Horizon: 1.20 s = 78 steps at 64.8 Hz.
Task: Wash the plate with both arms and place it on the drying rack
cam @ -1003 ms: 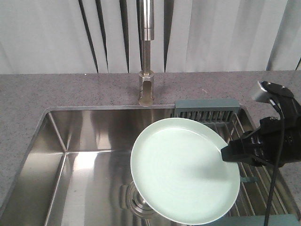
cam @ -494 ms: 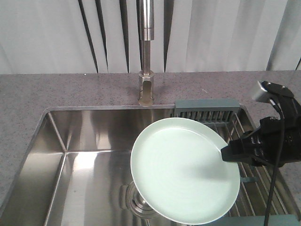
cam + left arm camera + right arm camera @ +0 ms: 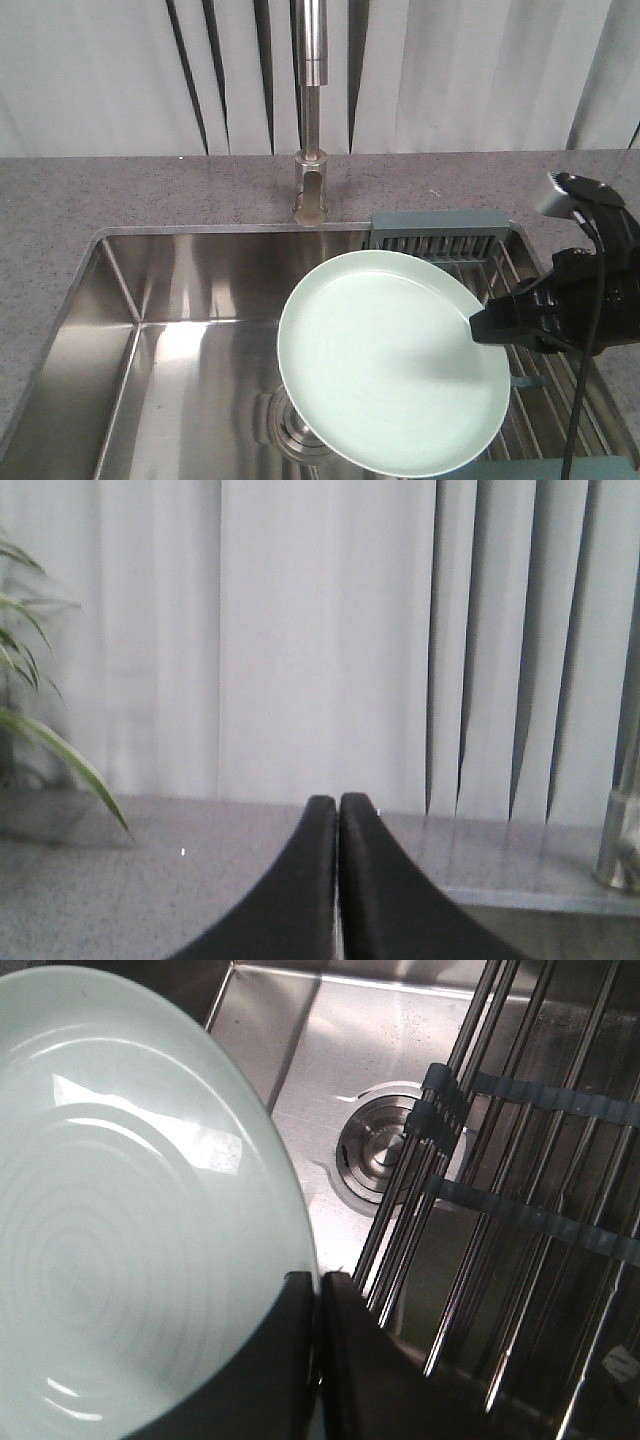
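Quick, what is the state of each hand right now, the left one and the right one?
Left hand: closed, holding nothing.
Right hand: closed on the rim of the plate, above the sink.

a: plate (image 3: pixel 390 360), appearance?
b: round, shallow, pale mint-green, glossy, low raised rim; faint concentric rings on the face.
a: pose?
b: held aloft, face up, slightly tilted. its right edge overlaps the left bars of the drying rack (image 3: pixel 540 410).
a: grippers?
b: right gripper (image 3: pixel 478 327), black, pinching the plate's right rim. left gripper (image 3: pixel 337 802), black, fingers pressed together on nothing.
a: rack?
b: parallel steel wire bars, grey-green cross pieces, slotted grey-green section at the back.
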Available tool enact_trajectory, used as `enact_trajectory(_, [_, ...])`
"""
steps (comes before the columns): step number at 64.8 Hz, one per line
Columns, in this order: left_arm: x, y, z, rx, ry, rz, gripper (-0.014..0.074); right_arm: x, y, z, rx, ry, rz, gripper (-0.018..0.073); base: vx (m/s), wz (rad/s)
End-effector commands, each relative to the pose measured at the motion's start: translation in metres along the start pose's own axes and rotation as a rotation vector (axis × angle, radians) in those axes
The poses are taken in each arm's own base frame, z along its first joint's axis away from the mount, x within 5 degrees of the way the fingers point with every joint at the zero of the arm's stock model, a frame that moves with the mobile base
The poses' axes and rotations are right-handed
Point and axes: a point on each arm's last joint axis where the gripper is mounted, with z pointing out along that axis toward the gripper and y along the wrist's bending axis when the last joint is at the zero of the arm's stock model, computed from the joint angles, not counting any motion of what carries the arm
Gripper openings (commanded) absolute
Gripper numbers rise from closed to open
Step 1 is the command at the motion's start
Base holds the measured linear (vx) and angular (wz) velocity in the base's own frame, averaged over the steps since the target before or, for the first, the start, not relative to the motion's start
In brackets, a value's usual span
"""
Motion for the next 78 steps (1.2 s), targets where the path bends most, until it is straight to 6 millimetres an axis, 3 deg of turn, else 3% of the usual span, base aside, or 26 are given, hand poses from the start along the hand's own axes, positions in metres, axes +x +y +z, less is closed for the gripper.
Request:
enact_trajectory(1, [-0.045,-0.004,0.000,0.008,-0.050,-0.010,-0.0006,-0.009,0.009,-0.011,-0.023,-0.076,-0.012,-0.0008,0.00,0.00])
enact_trajectory(14, [-0.093,-0.009,0.022,-0.001,0.098,0.041,-0.0006,-0.009,0.009,-0.011,-0.023,-0.076,-0.012,-0.0008,0.00,0.00])
enact_trajectory(26, [-0.108,-0.010,0.055,-0.008,0.210,0.040,-0.0006,-0.009,0.009,-0.011,-0.023,-0.076,-0.012,-0.0008,0.00,0.00])
enact_trajectory(47, [-0.072,-0.007,0.111,-0.027,0.486,0.039,-0.0006,-0.009,0.009,-0.011,-0.023,-0.076,-0.012,-0.0008,0.00,0.00])
enact_trajectory(69, [-0.041,-0.004,0.144,-0.038,0.646,0.038,-0.0002,-0.009,0.009,-0.011,-0.022,-0.076,-0.012,-0.0008,0.00,0.00])
enact_trajectory(78, [-0.039,-0.004,0.158,-0.023,0.711,0.087,0.0060,-0.009,0.009,-0.011,-0.022,-0.076,-0.012,-0.0008,0.00,0.00])
